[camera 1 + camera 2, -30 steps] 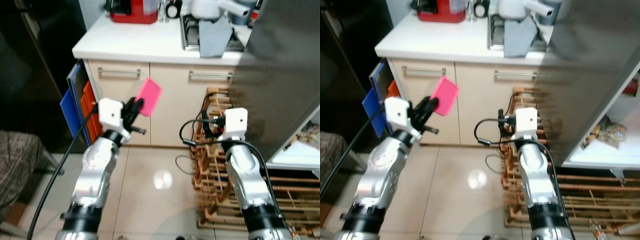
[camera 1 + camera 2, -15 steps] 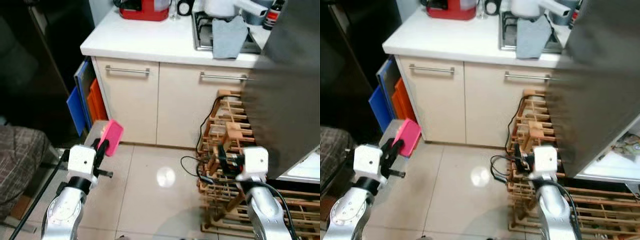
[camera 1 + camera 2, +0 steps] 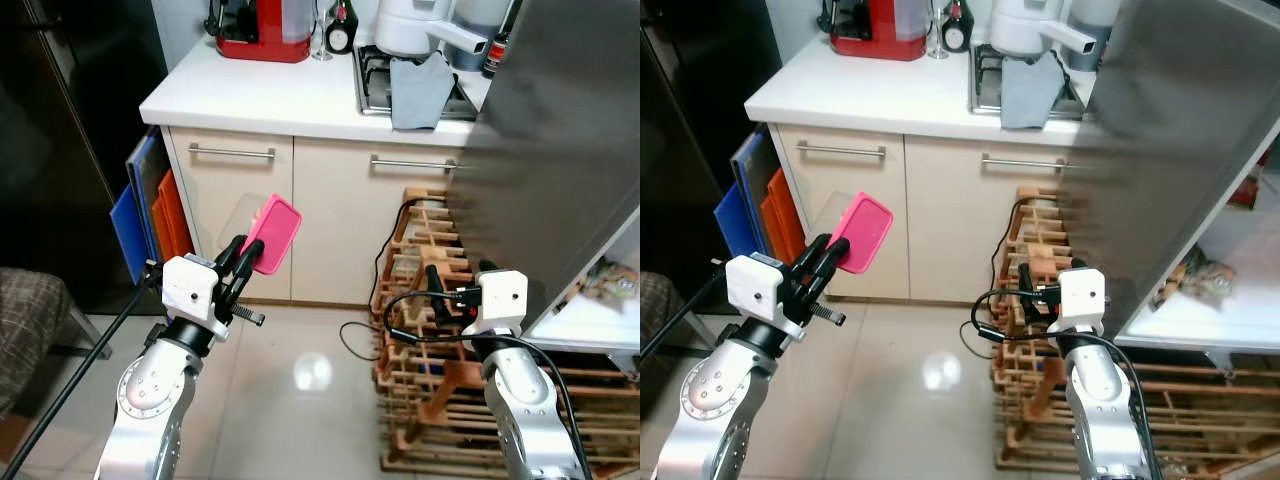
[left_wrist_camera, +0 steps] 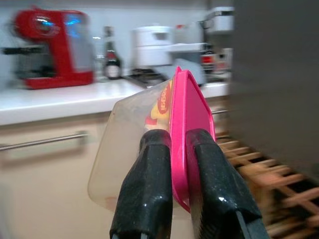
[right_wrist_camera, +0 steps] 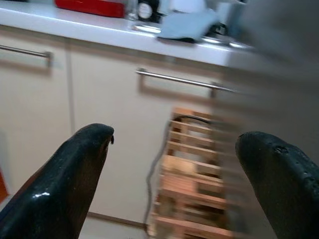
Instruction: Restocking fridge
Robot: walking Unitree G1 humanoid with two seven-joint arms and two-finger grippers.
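1. We see our left tool (image 3: 243, 262) clenched on a clear food container with a pink lid (image 3: 268, 232), held up in front of the cream cabinets (image 3: 330, 220); in the head view it sits at about 9 o'clock from the picture's centre.
2. In the left wrist view the two black fingers (image 4: 149, 179) pinch the pink lid's edge, one on the clear tub side and one on the lid side. The container stands on edge, and some yellow and red contents or print shows through its wall.
3. Our right tool (image 5: 169, 164) is released, its fingers spread wide with nothing between them. It hangs at about 4 o'clock in the head view, just before a wooden rack (image 3: 440, 330) on the floor.
4. The white surface (image 3: 290, 95) lies at 12 o'clock. It carries a red coffee machine (image 3: 258, 25), a dark bottle (image 3: 343, 28), a white appliance (image 3: 415, 25) and a grey cloth (image 3: 418, 78) draped over a hob.
5. The grey fridge door (image 3: 560, 150) stands open at 2 o'clock, and a white fridge shelf (image 3: 1200, 310) with a packet on it shows behind it.
6. Blue and orange boards (image 3: 140, 215) lean beside the cabinet end at 9 o'clock. A black cable (image 3: 395, 315) trails near the rack.
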